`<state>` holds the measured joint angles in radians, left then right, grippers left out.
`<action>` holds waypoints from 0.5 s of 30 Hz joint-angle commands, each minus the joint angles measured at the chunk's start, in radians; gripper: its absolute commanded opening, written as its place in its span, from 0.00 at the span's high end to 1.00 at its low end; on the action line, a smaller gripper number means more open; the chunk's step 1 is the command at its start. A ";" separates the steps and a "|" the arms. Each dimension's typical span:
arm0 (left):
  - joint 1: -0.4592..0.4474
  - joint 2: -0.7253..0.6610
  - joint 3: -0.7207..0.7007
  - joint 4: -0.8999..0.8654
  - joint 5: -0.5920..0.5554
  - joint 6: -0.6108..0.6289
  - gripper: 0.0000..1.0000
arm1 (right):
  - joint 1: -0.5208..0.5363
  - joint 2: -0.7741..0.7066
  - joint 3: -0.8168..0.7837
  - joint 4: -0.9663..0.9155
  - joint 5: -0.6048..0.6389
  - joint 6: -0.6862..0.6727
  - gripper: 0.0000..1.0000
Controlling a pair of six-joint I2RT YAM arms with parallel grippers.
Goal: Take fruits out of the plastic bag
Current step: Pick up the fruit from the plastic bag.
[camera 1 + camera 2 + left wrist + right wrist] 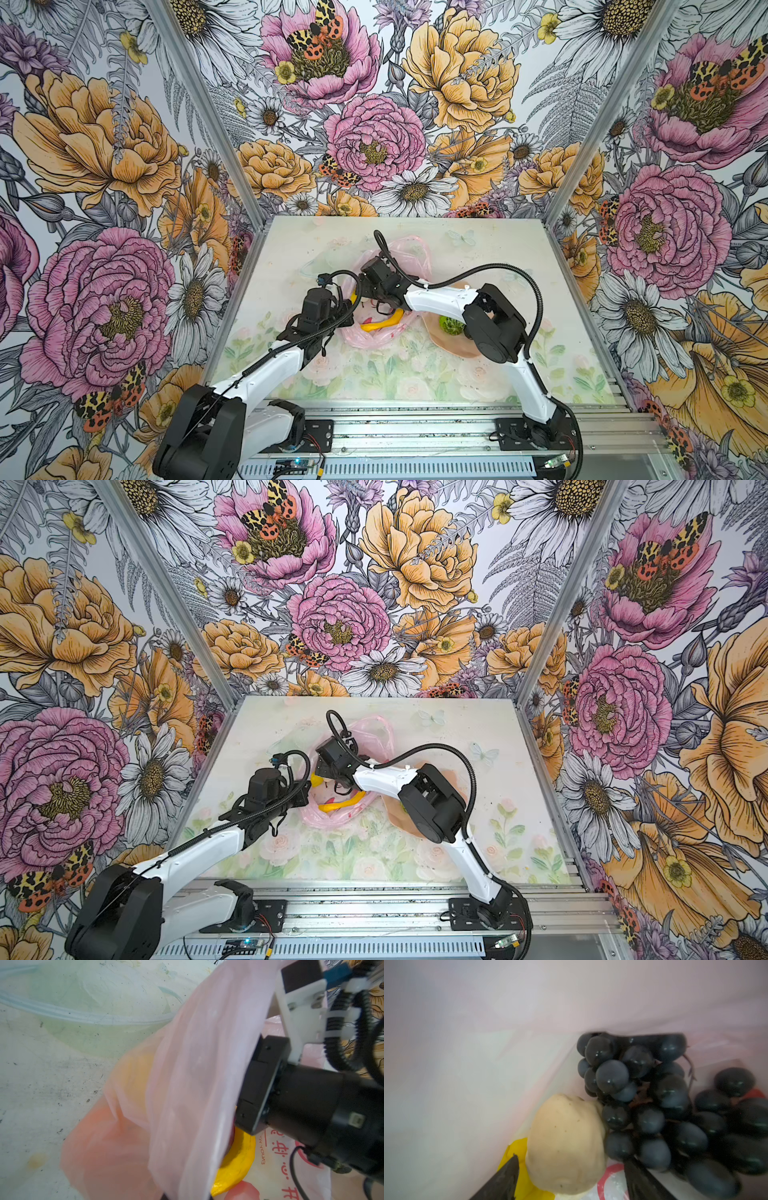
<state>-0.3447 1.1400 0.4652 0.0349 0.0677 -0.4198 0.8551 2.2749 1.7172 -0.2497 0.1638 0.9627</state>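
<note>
Clenching the plastic bag (374, 338), left gripper (349, 308) aids released right gripper (571, 1169) straddling cream lump (564, 1142); green fruit (451, 325) out at 3 o'clock, grapes (643, 1095), banana (382, 324) inside.

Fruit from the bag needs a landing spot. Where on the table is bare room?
Free: the near strip of table between bag and front rail; the far right corner beyond the dish; the far left corner beside the wall. Crowded: the middle, around bag and dish.
</note>
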 commanded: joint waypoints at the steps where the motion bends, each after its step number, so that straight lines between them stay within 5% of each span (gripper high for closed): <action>1: -0.007 -0.016 -0.009 0.022 -0.010 -0.008 1.00 | -0.005 0.040 0.053 0.010 0.009 0.022 0.20; 15: -0.008 -0.011 -0.007 0.019 -0.021 -0.002 1.00 | 0.002 0.057 0.084 0.011 0.031 -0.036 0.41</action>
<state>-0.3447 1.1397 0.4652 0.0345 0.0673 -0.4198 0.8516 2.3329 1.7760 -0.2447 0.1654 0.9573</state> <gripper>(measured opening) 0.050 0.614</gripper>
